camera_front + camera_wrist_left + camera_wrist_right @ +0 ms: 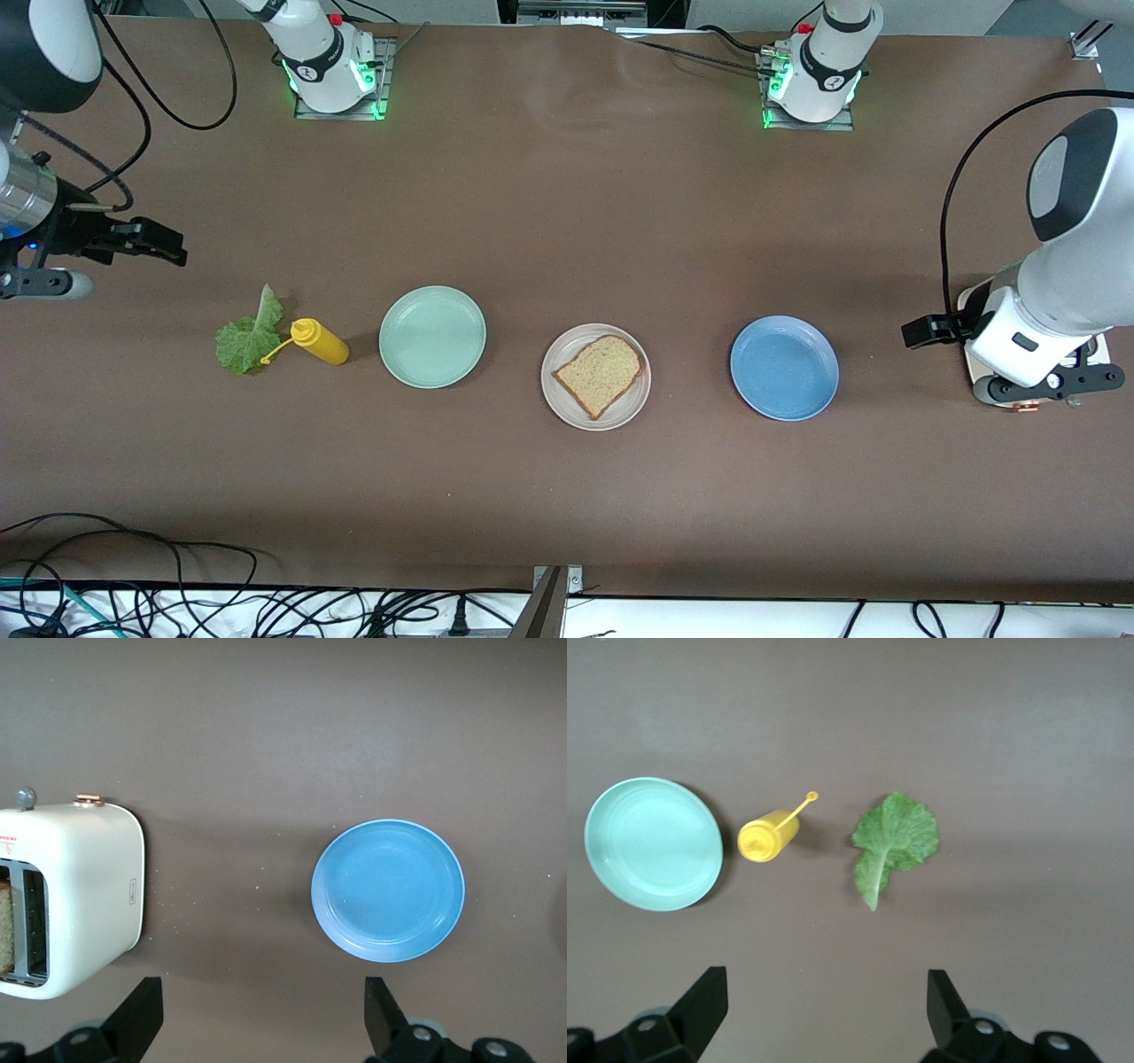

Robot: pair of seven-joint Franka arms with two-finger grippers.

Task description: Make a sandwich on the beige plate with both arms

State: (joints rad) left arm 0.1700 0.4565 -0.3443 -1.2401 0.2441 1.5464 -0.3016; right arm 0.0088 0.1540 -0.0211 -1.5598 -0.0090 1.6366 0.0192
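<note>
**Sandwich one slice in, lettuce next**

Sandwich so far: one bread slice (600,374) on the beige plate (556,393), mid-bench. Lettuce leaf (248,338), beside the mustard bottle (320,342), looks limp and tearable; pinch its pale stem. Open bench surrounds it. Right claw (820,1010) and left claw (264,1014) hover spread wide, empty.

A brown matte table (567,204) fills the scene under even light (faint creases near its upper edge), with tangled black cables (177,602) on a white floor strip along the nearest edge.
</note>
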